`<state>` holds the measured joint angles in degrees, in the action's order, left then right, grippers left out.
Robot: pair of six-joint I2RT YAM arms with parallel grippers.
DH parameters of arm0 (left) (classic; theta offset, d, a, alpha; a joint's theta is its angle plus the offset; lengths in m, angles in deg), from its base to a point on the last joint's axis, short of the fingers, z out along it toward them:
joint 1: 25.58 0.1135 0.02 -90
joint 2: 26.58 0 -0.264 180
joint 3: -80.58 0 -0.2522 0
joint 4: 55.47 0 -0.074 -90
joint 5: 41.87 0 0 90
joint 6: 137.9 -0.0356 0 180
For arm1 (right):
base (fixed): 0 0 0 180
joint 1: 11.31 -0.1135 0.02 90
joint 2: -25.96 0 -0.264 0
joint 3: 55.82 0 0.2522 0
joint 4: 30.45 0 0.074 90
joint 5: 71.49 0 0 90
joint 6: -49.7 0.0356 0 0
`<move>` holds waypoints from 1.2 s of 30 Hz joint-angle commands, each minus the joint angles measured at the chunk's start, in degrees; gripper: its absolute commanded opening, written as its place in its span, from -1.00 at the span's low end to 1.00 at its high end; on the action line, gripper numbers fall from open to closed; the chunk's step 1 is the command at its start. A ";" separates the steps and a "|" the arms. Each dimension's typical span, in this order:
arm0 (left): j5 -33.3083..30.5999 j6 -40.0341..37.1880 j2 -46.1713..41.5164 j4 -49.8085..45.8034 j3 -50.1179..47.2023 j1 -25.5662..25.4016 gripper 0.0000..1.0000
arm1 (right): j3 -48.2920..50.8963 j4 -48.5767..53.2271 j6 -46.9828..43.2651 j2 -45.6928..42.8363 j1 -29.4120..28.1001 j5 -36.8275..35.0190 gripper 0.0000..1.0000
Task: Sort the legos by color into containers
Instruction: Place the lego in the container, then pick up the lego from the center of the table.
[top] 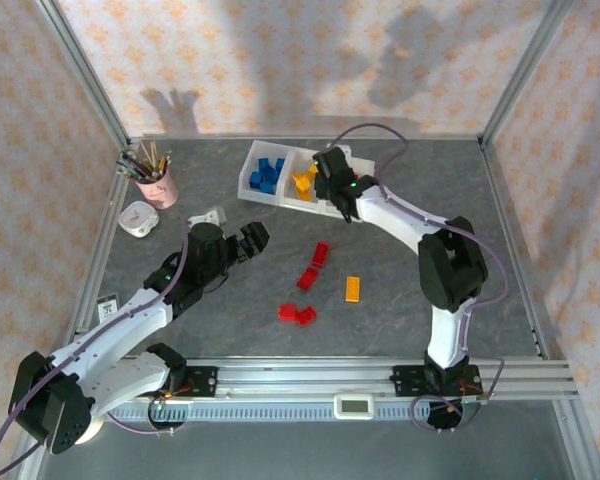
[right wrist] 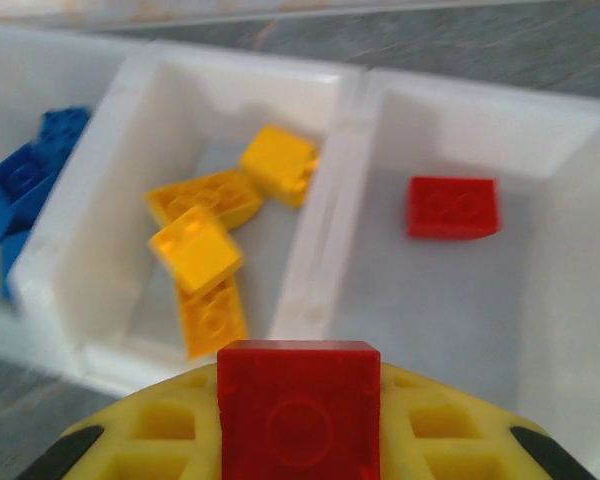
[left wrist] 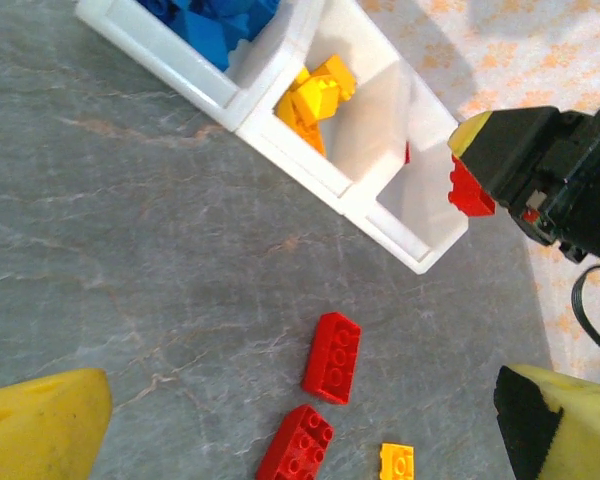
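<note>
**Top view:** the translucent white three-bin plastic tray stood at the far edge of the grey worktop. Four small red plastic bricks and one yellow-orange brick lay unsorted mid-worktop. The left gripper hung wide open, empty.

**Left wrist view:** the right gripper was clamped on a held red brick beside the tray's right end.

**Right wrist view:** one binned red brick lay in the right bin, yellow bricks in the middle, blue bricks on the left. Sorting appeared mostly done, with five loose pieces left.
</note>
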<state>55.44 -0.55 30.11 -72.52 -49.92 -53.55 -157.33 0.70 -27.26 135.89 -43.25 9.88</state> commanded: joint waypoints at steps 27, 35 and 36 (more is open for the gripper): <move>3.41 -3.42 7.02 4.52 7.95 0.39 0.98 | -1.90 -0.04 2.11 1.62 5.36 -2.13 0.19; 4.89 -4.59 3.93 2.92 5.64 0.45 0.98 | 11.66 -0.04 5.51 -9.46 4.75 5.57 0.35; 4.83 -4.76 3.27 2.75 4.85 0.38 0.98 | 13.63 -0.23 6.36 -10.87 4.53 6.42 0.36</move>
<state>59.53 -3.43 35.62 -68.82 -43.64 -53.55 -147.67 -0.09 -23.48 128.07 -37.94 12.77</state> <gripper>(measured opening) 0.991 0.676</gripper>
